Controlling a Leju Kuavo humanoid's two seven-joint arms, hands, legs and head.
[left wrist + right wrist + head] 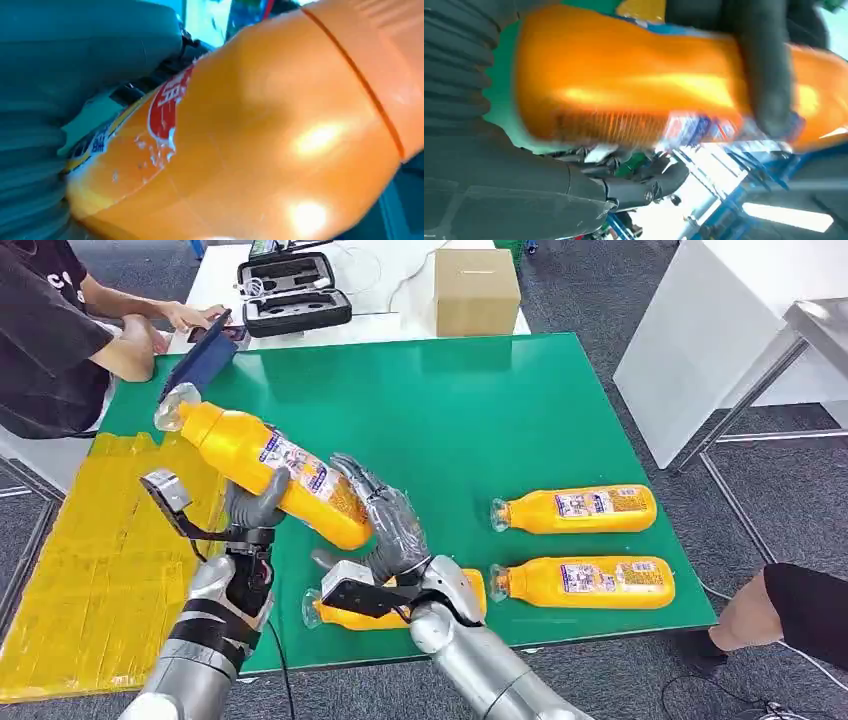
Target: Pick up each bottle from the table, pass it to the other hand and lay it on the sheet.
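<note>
Only the left hand is closed on one orange bottle (270,472) raised above the green surface (450,410): left hand (255,508) at its middle, right hand (390,525) open at its base. Three more bottles are counted lying on the surface, right of the yellow sheet (90,570).

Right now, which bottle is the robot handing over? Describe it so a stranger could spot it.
Start at the green table, then look above its near left part. The held bottle hangs tilted there, gripped by the left hand alone. The other orange bottles lie flat.
</note>
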